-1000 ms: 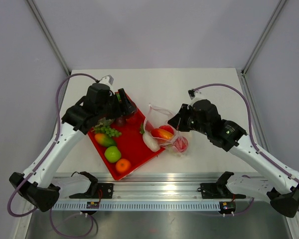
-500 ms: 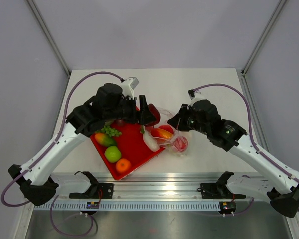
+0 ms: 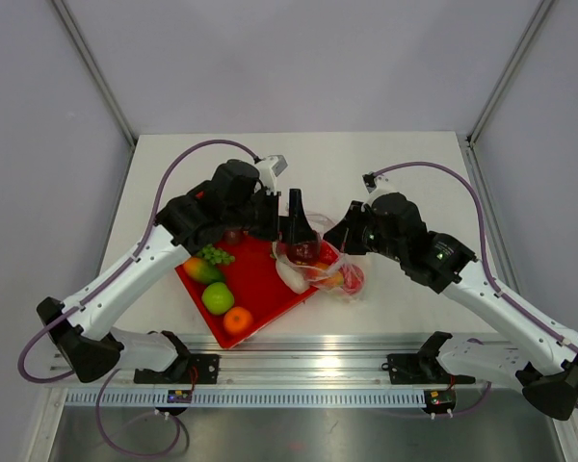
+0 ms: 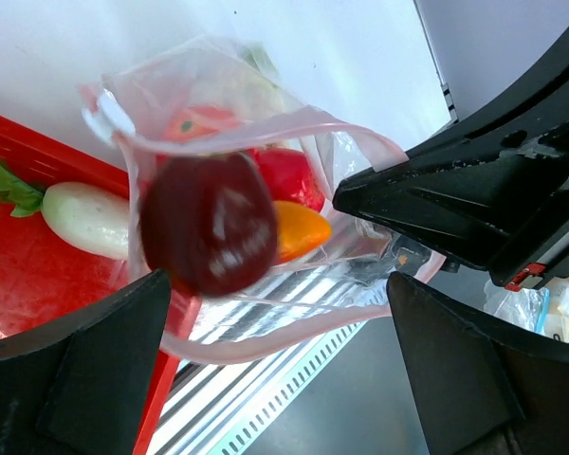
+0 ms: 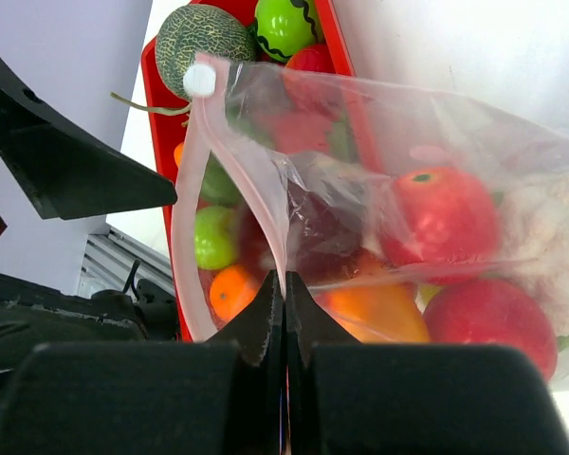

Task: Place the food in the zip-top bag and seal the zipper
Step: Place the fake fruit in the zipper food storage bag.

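The clear zip-top bag (image 3: 326, 262) lies right of the red tray (image 3: 260, 279), its mouth held open. My right gripper (image 5: 284, 284) is shut on the bag's pinkish-red zipper strip (image 5: 192, 190); it also shows in the top view (image 3: 341, 237). My left gripper (image 4: 280, 280) is open above the bag mouth, also visible in the top view (image 3: 297, 229). A dark red fruit (image 4: 209, 223), blurred, is loose below its jaws at the mouth. Inside the bag are a red tomato (image 5: 436, 218), an orange fruit (image 5: 379, 313) and more red food.
On the tray lie a green apple (image 3: 218, 298), an orange (image 3: 237, 320), a mango (image 3: 202, 270), grapes (image 3: 212, 254) and a white radish (image 4: 85, 218) at its right edge. A melon (image 5: 206, 33) sits at the far end. The metal rail (image 3: 299, 371) runs along the near edge.
My left arm has swung right from the tray to above the bag mouth carrying the dark red fruit, and its jaws have opened and let the fruit go. The right arm has not moved.
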### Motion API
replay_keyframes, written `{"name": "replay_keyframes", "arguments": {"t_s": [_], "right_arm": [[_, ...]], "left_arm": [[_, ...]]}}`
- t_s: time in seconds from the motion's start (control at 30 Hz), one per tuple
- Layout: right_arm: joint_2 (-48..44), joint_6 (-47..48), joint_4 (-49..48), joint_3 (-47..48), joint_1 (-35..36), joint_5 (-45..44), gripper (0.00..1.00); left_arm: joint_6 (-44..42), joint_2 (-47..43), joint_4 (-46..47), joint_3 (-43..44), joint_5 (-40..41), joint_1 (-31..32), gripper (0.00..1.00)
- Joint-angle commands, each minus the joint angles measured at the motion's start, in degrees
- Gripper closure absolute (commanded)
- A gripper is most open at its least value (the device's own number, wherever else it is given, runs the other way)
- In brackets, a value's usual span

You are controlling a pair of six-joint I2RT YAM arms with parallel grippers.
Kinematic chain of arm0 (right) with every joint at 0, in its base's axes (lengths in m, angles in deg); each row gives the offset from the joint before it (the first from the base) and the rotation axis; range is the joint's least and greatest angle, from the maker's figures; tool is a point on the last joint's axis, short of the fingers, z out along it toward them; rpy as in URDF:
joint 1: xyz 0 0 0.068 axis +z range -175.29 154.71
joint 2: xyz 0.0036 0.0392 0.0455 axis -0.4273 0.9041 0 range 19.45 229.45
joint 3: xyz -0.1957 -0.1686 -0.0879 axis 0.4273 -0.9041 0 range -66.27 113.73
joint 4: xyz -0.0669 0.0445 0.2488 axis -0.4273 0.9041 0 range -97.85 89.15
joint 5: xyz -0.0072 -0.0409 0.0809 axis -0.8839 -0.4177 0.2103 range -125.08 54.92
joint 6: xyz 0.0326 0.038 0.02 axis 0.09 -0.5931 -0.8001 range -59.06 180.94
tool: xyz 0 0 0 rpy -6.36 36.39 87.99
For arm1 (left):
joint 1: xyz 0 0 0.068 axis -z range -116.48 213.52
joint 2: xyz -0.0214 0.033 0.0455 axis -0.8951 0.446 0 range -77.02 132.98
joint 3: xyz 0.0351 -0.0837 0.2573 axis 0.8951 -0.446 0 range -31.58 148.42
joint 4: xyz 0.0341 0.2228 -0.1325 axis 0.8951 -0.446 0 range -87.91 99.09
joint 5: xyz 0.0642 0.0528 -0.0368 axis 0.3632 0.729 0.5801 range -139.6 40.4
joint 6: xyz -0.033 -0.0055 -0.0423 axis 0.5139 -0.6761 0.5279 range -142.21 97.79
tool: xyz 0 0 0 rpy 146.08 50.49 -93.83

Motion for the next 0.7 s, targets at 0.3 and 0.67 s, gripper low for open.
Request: {"name": "replay_keyframes", "arguments": {"t_s": [0.3,0.67], "right_arm": [[-1.41,-0.50,-2.12,1.22,0.82,0.20,0.99],[-3.07,-0.68,-1.68,0.26,0.82,-0.24,0.99]], "left_arm": [[-3.29,-8.25,-4.89,7.04,10.56,-0.35,0.17],[3.56,-12.20,-6.93,-10.07,21.46,-3.60,0.30]]}}
